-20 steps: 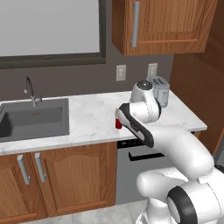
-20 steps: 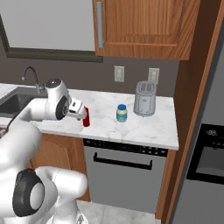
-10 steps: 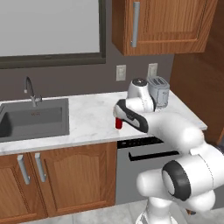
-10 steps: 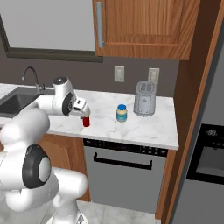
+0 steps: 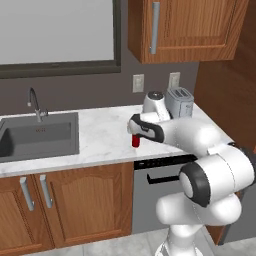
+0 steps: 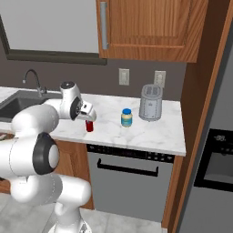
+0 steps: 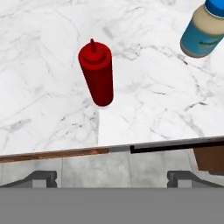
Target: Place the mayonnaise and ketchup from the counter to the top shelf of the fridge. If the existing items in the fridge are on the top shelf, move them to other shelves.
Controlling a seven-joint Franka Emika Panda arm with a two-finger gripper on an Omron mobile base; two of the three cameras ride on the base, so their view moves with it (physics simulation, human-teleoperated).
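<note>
The ketchup (image 7: 97, 72) stands upright on the counter (image 7: 144, 105), ahead of the claw (image 6: 89, 113), not between its two spread fingertips (image 7: 41, 177). The claw is wide, gripping nothing, hovering short of the bottle. The mayonnaise (image 7: 204, 29) stands on the same counter, off to the claw's far right side, well apart from the ketchup. Beyond the mayonnaise sits a grey toaster (image 6: 150, 102).

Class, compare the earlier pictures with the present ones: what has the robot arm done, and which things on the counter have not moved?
The arm has swung forward, bringing the gripper nearer the ketchup but not yet over it, jaws open, nothing taken hold of. The ketchup, the mayonnaise, the toaster and the counter stayed as they were.
</note>
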